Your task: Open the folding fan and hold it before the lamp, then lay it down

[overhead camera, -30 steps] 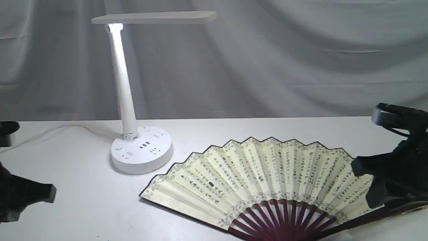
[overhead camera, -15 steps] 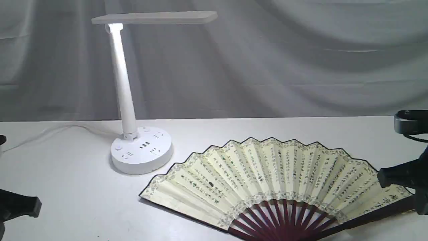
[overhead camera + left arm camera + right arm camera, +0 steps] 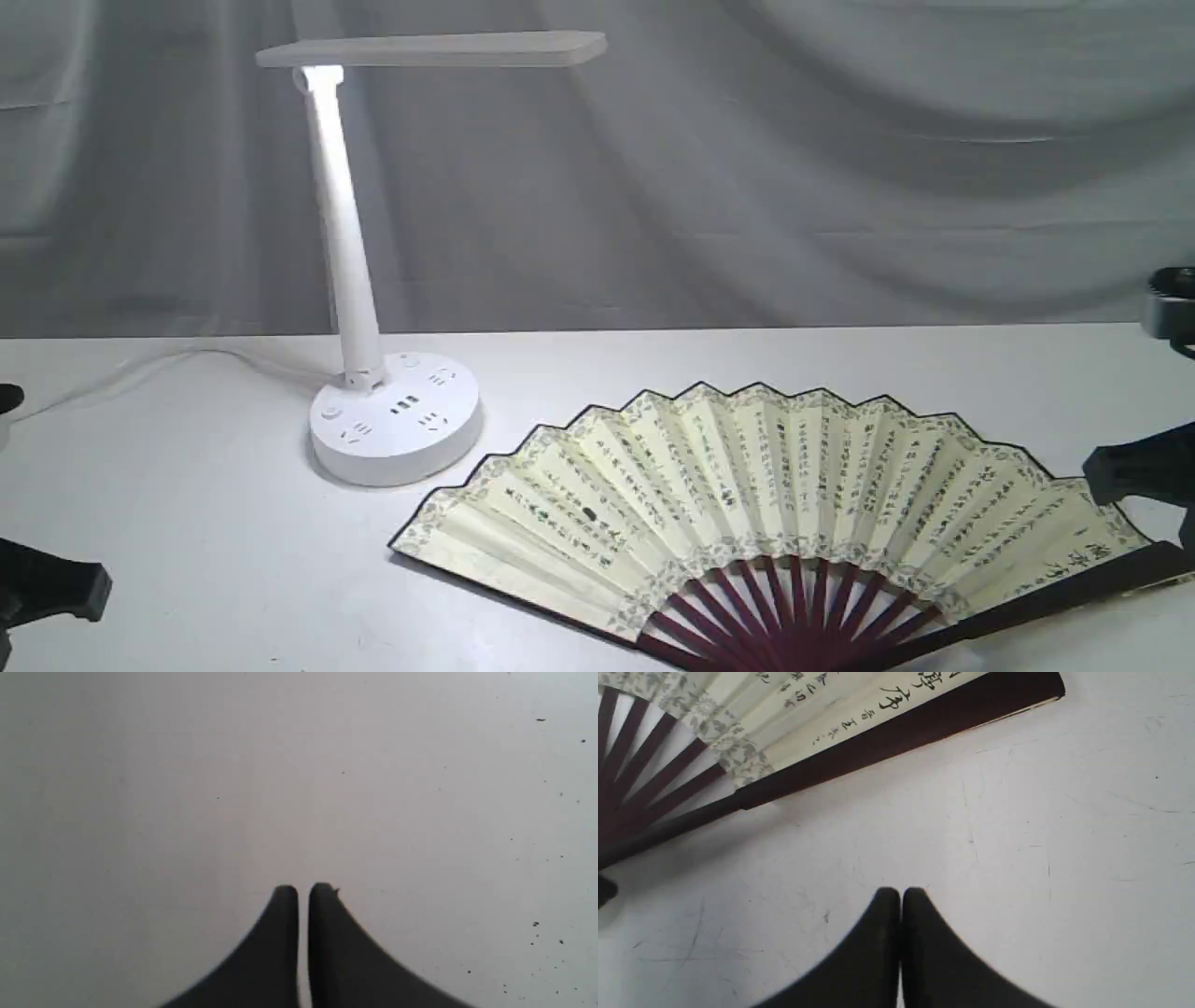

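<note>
Left gripper [image 3: 302, 887] black, tapered, closed, empty | right gripper [image 3: 901, 890] same | fan [image 3: 747, 485] pleated cream paper, maroon ribs, spread flat | lamp [image 3: 395, 425] white, round base, flat head

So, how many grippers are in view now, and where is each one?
2. The left gripper is shut over the table, at the exterior view's left edge. The right gripper is shut at its right edge, beside the folding fan, not touching it. None seems hidden.
</note>
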